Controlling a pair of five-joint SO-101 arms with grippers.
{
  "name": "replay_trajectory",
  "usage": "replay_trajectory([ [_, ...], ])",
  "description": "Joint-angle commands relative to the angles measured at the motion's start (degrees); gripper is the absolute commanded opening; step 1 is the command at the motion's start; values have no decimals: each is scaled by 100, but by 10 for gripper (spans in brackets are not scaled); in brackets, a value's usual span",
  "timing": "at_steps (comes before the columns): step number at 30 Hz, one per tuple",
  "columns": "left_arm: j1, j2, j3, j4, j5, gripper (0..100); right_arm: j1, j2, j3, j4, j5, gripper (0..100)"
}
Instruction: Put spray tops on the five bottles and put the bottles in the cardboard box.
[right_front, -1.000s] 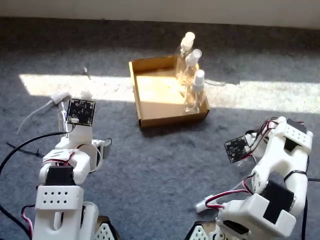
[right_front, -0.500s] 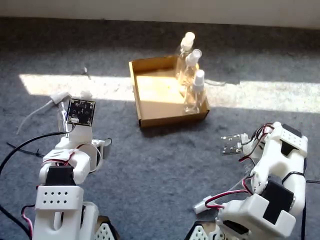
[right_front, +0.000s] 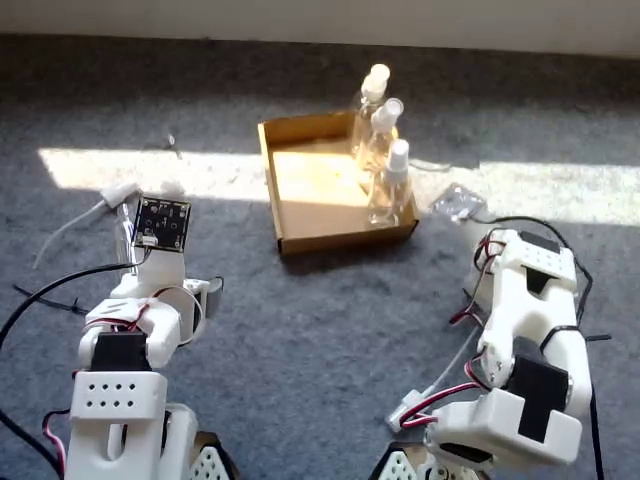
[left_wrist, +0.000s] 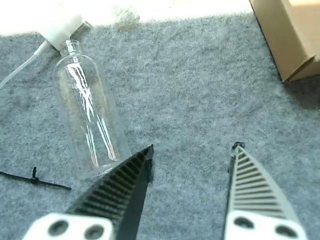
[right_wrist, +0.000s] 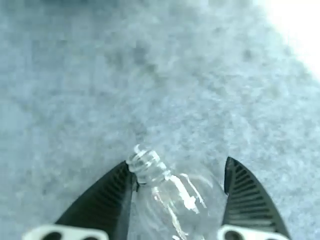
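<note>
One bottle (right_wrist: 159, 186) sits clamped in the outstretched right end effector (right_wrist: 180, 166).

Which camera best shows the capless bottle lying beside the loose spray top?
The left wrist view: the lying bottle shows almost whole, neck to base. The high view catches a sliver of it beside the left arm. The right wrist view faces a second bottle instead.

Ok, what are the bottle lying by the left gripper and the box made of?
Lying bottle: clear glossy plastic, probably; carpet shows through, bright streaks, though glass is possible. Box: matte brown cardboard, folded corner visible.
</note>
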Motion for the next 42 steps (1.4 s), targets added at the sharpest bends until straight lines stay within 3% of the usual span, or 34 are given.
replay_trajectory([
  [1,84,-57,-31,-79,-35,235,-13,-22,-549,57,-1565,191],
  [6,101,-57,22,-88,-35,235,330,514,-927,725,-2752,191],
  [15,84,-57,13,-88,-35,235,708,2492,-3820,2466,-3130,197],
  [22,101,-57,22,-97,-35,235,470,2747,-5323,4013,-1626,361],
  [27,84,-57,22,-97,-35,235,347,2774,-5640,4391,-1134,361],
  [33,92,-57,22,-97,-35,235,470,2835,-5613,4418,554,361],
  [42,84,-57,22,-97,-35,235,716,3538,-5657,4479,624,361],
])
